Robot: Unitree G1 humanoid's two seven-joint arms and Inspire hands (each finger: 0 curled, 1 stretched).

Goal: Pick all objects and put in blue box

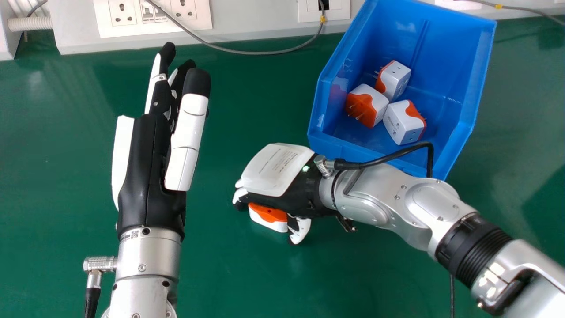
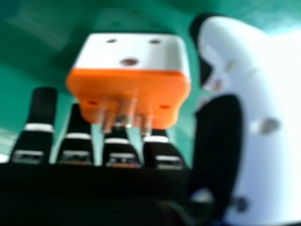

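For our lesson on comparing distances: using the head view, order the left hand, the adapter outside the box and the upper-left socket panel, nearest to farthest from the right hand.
1. Adapter, right at the right hand
2. Left hand, to its left
3. Socket panel, upper left

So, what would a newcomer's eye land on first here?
Probably the bright blue box at the head view's upper right, holding three orange-and-white plug adapters. Next, the left hand, fingers extended, on the view's left. Then the right hand over a fourth adapter, near the middle.
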